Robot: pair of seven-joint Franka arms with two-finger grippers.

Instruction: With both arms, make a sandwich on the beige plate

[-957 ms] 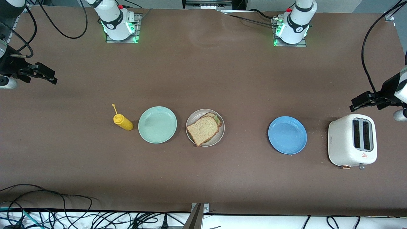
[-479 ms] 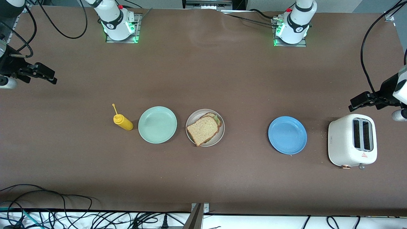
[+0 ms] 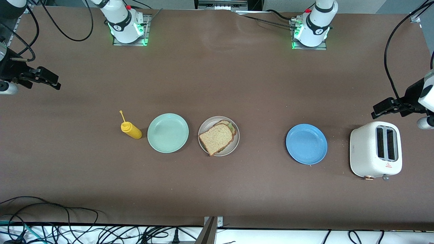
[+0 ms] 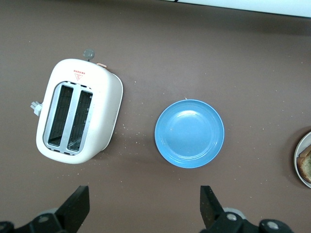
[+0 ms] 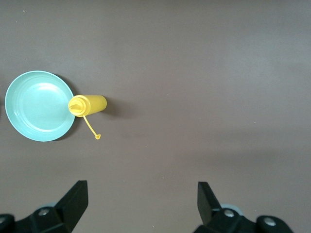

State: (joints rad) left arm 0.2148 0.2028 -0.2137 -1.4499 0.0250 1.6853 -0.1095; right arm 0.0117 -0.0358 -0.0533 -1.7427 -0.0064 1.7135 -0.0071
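The sandwich (image 3: 217,137) lies on the beige plate (image 3: 236,141) at the table's middle: a speckled bread slice on top, a second slice and green lettuce (image 3: 231,126) showing under it. An edge of the plate shows in the left wrist view (image 4: 300,160). My left gripper (image 3: 381,108) is open and empty, up over the table beside the toaster at the left arm's end; it also shows in the left wrist view (image 4: 145,208). My right gripper (image 3: 51,81) is open and empty, up over bare table at the right arm's end; it also shows in the right wrist view (image 5: 142,204).
A mint-green plate (image 3: 168,132) and a yellow squeeze bottle (image 3: 131,130) lie beside the beige plate toward the right arm's end. A blue plate (image 3: 306,143) and a white toaster (image 3: 375,149) stand toward the left arm's end. Cables hang along the front edge.
Almost nothing has moved. Both grippers are still about where they were. The sandwich and plates stay as they were.
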